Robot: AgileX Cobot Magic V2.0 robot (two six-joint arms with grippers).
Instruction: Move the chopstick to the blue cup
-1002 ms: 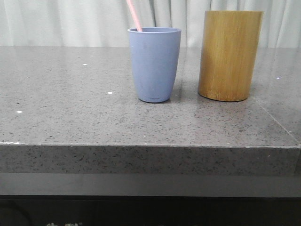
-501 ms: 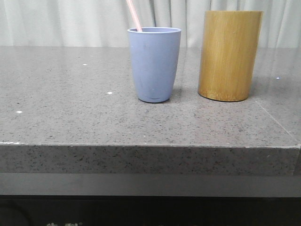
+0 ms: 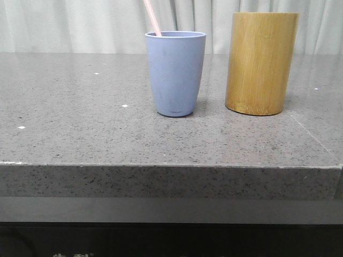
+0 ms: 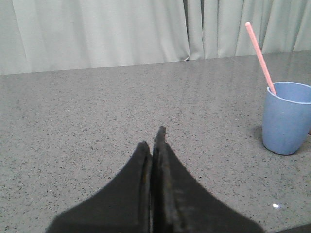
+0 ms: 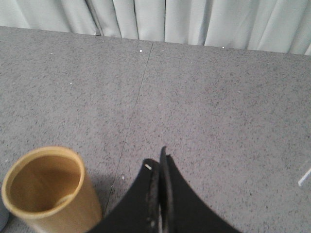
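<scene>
The blue cup [image 3: 176, 72] stands upright on the grey stone table, left of the tan bamboo cylinder [image 3: 261, 63]. A pale pink chopstick [image 3: 153, 17] leans out of the cup's left rim; only its upper part shows. The left wrist view also shows the blue cup [image 4: 286, 118] with the chopstick [image 4: 260, 57] in it, far off to the side of my left gripper [image 4: 152, 138], which is shut and empty over the bare table. My right gripper [image 5: 158, 158] is shut and empty, beside the bamboo cylinder [image 5: 48, 189], whose inside looks empty. Neither gripper shows in the front view.
The grey speckled table [image 3: 80, 123] ends at a front edge near the camera. Pale curtains [image 3: 80, 24] hang behind it. A seam line [image 5: 133, 116] runs across the table top in the right wrist view.
</scene>
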